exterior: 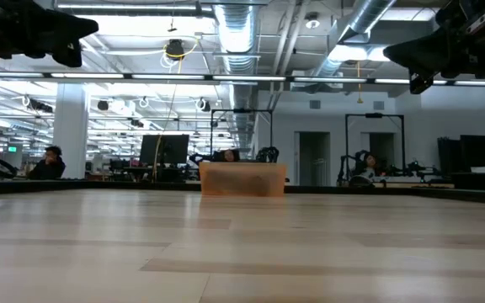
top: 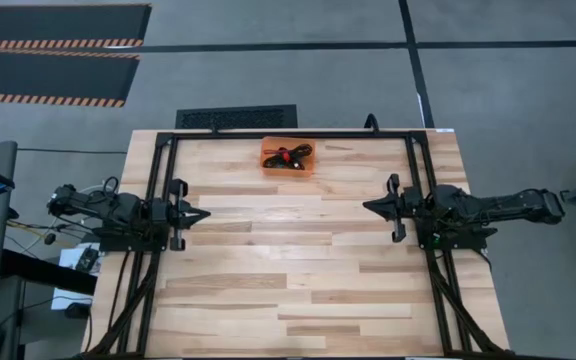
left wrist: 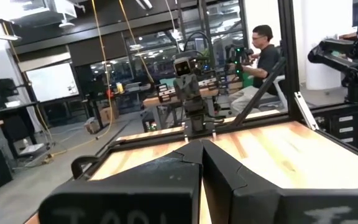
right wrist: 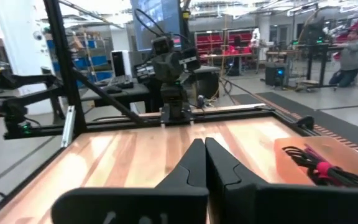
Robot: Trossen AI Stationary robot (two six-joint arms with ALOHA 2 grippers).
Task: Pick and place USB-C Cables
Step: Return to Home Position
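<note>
**Cables in the tray, both arms parked at the sides**

Your USB-C cables [top: 288,155] lie in a tangled heap inside the orange tray [top: 266,168]. The tray sits at the far edge of the worktop [top: 298,285], midway between the 2 arms and well apart from both. In the high view you can make out red and black strands, and the right wrist view adds a magenta one. The heap is too knotted for you to count 5, but no cable shows on the bare boards, so the sorting looks finished to me.

That would explain the posture. The left pincer [top: 203,213] hangs over the left side of the worktop and the right pincer [top: 367,206] over the right side, with their tips pointing at each other across the middle. Each has its fingers pressed together on nothing: in each wrist view the 2 dark fingers meet in 1 point with no strand between them. The low view shows both arms high above the wood, with the tray standing alone at the far edge.

I read this as the rest pose: level, mirrored and out of the tray's way. If you expect 5 cables, check the tray from closer before you sign off, since a thin black one could hide beneath the others.
</note>
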